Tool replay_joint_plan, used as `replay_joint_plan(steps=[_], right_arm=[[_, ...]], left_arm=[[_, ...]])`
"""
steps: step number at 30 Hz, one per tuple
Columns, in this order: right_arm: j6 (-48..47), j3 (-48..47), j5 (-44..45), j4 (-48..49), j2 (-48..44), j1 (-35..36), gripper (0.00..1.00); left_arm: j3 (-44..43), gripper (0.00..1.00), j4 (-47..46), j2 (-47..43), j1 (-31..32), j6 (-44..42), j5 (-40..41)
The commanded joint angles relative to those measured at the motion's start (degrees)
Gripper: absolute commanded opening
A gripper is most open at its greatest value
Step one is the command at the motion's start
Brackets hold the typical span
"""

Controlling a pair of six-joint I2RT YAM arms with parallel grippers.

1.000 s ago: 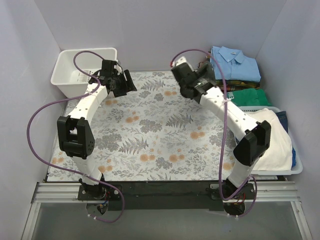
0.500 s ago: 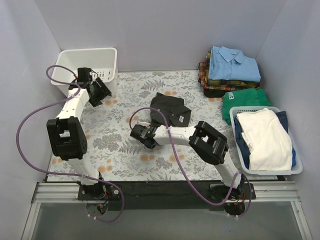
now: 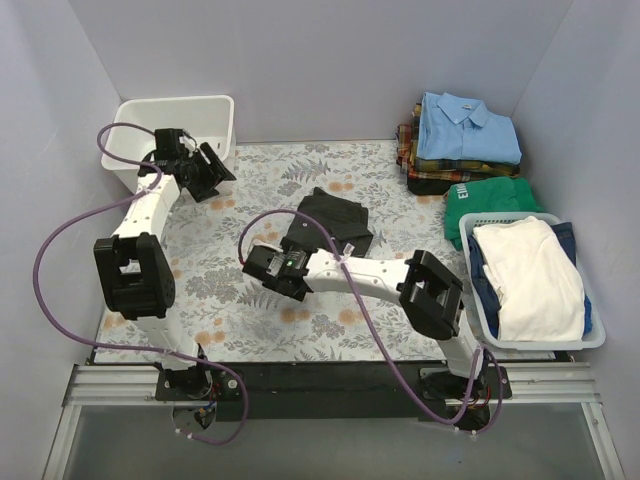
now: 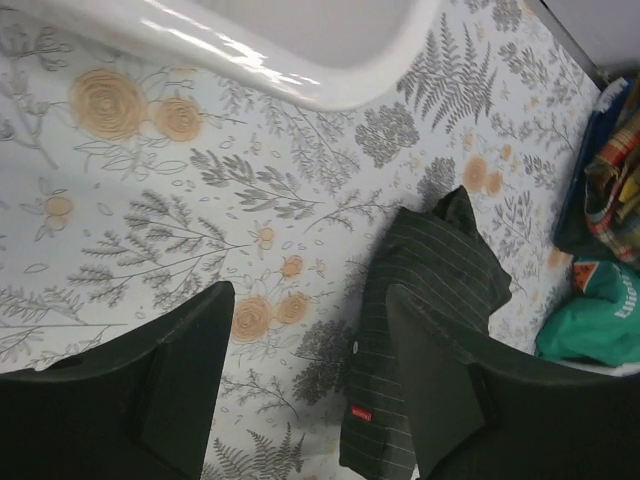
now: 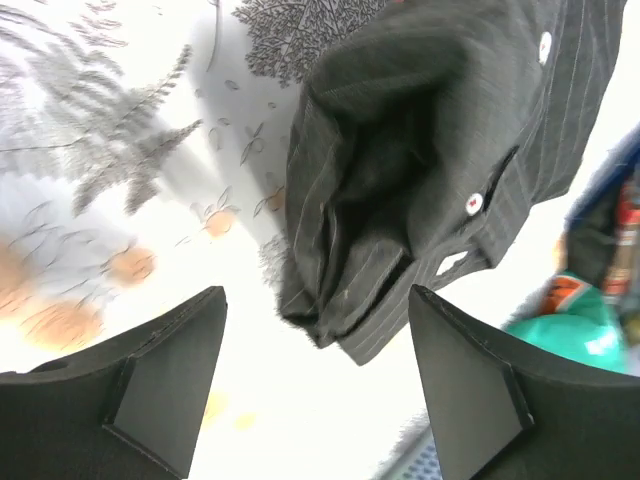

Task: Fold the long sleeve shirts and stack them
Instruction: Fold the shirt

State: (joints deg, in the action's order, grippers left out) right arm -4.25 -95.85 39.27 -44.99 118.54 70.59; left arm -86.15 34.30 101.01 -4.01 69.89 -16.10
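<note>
The right gripper (image 5: pixel 315 295) and left gripper (image 4: pixel 310 295) stand apart, empty; better to pinch one hem of the crumpled black pinstriped cloth shirt (image 5: pixel 420 150).

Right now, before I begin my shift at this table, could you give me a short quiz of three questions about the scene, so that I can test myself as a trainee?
1. True or false: the right gripper is shut on the black pinstriped cloth shirt.
2. Which garment lies topmost in the far right corner? A) light blue collared shirt B) plaid shirt C) white cloth
3. Fill in: the ___ gripper is nearer the white plastic bin.
Key: 1 false, its jaws stand wide apart, gripping nothing; 2 A; 3 the left gripper.
</note>
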Motion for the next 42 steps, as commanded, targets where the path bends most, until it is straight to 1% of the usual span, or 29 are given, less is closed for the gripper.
replay_joint_plan(steps=[1, 5, 6, 8, 9, 11, 12, 15, 17, 20, 22, 24, 25, 29, 32, 34, 36, 39, 40, 42], right_arm=[[7.4, 0.49, -6.66, -2.91, -9.72, -1.06, 0.81], [13.82, 6.36, -10.35, -1.24, -17.63, -5.19, 0.78], [16.09, 7.69, -11.57, -0.72, -20.51, -7.37, 0.77], [18.3, 11.9, -13.5, 0.51, -23.08, -10.19, 0.76], [21.18, 12.96, -15.86, 0.61, -25.09, -13.43, 0.75], [23.75, 16.57, -18.34, 1.13, -26.86, -18.35, 0.74], [24.55, 17.53, -20.61, 1.31, -28.09, -19.86, 0.74], [26.66, 19.39, -22.91, 1.66, -29.5, -23.38, 0.73], [27.28, 19.13, -24.05, 1.58, -29.33, -25.48, 0.72], [27.98, 18.34, -28.44, 1.75, -28.02, -28.12, 0.72], [27.81, 17.63, -31.61, 2.01, -27.05, -29.1, 0.71], [27.37, 16.32, -34.15, 2.01, -25.3, -30.24, 0.7], [27.11, 15.88, -35.04, 2.01, -24.77, -30.68, 0.7], [25.96, 14.21, -40.74, 2.1, -21.52, -32.53, 0.69], [23.68, 13.15, -45.06, 1.93, -18.97, -32.71, 0.68], [21.84, 12.54, -47.87, 1.75, -17.65, -32.71, 0.67], [20.87, 12.36, -50.5, 1.31, -16.33, -32.71, 0.66], [19.64, 12.44, -50.69, 0.96, -16.5, -32.62, 0.65], [19.37, 12.53, -50.0, 0.96, -16.67, -32.71, 0.65], [19.46, 12.8, -47.54, 0.7, -17.46, -32.71, 0.65]], left_arm=[[-3.14, 0.62, -3.1, 1.55, 6.53, -3.52, -7.19], [-6.56, 0.62, -3.45, 4.45, 13.58, -6.6, -7.63], [-7.53, 0.63, -3.63, 6.37, 14.81, -7.39, -8.94], [-10.86, 0.62, -3.19, 8.66, 17.71, -8.18, -10.7], [-12.1, 0.62, -2.15, 10.85, 18.5, -9.15, -12.19], [-13.25, 0.61, -1.17, 12.54, 20.62, -9.77, -12.12], [-12.73, 0.61, -1.0, 12.89, 21.14, -10.12, -12.55], [-8.53, 0.6, -2.3, 12.46, 22.64, -11.44, -13.25], [-6.15, 0.59, -3.45, 11.58, 23.52, -11.79, -15.53], [-3.24, 0.59, -5.21, 11.75, 26.15, -12.66, -18.09], [-0.79, 0.58, -6.0, 12.28, 28.43, -12.67, -16.96], [1.41, 0.57, -6.53, 12.98, 29.23, -12.06, -15.55], [4.21, 0.55, -6.62, 12.9, 29.67, -11.71, -14.24], [10.98, 0.51, -5.57, 10.27, 29.59, -9.6, -1.87], [15.72, 0.51, -3.72, 6.84, 29.59, -9.33, 2.73], [17.76, 0.51, -2.93, 3.5, 29.59, -9.24, 3.18], [20.66, 0.51, -2.93, 1.13, 29.59, -9.07, 0.91], [22.51, 0.52, -2.84, -4.06, 29.76, -8.72, -0.77], [22.34, 0.52, -2.84, -7.03, 29.76, -8.19, -1.04], [20.07, 0.56, -3.45, -9.59, 29.76, -7.84, -0.17]])
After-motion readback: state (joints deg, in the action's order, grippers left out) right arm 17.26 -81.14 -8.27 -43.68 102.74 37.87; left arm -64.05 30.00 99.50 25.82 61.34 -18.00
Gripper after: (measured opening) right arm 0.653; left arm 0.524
